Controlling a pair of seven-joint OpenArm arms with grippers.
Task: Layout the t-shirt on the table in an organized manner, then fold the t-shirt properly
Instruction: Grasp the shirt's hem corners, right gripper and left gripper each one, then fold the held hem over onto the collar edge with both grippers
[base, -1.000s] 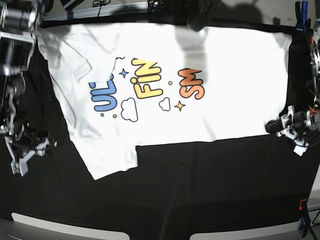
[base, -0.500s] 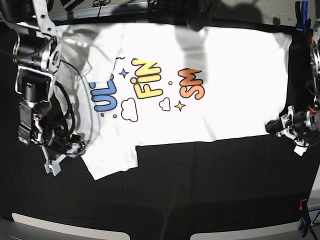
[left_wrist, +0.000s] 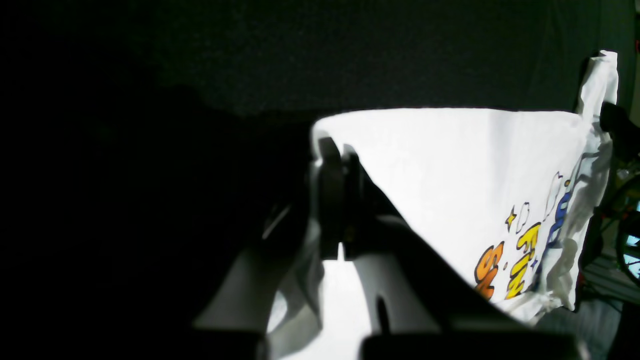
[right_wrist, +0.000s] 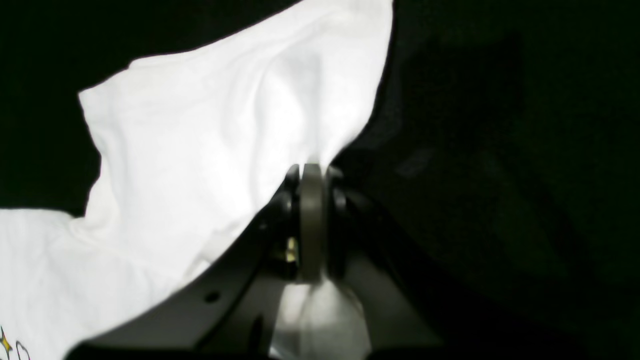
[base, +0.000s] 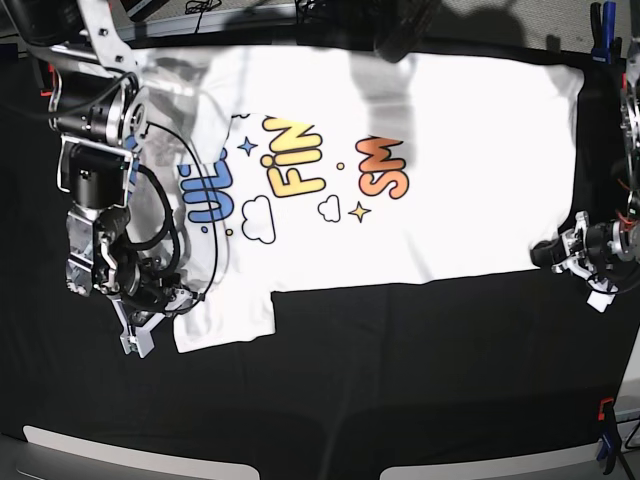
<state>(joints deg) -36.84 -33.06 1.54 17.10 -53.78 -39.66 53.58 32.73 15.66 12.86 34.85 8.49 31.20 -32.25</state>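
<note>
Black cloth covers the table (base: 400, 380), by far the biggest thing in the base view, with a blue clamp (base: 598, 30) at its far right corner and another clamp (base: 606, 430) low on the right edge. White cotton comes next: the t-shirt (base: 450, 220) lies spread print-up across the far half of the table, its blue, yellow and orange letters (base: 300, 165) running sideways, one sleeve (base: 225, 320) reaching toward the near side.

At the sleeve end the right arm (base: 95, 180) bends down over the shirt's edge. Its right gripper (right_wrist: 312, 172) has its jaws pressed together on the white fabric, which rises in a peak from the pinch in the right wrist view.

At the opposite end, the left gripper (left_wrist: 334, 155) is likewise clamped tight on the shirt's hem corner, the cloth stretching away from it toward the print.
</note>
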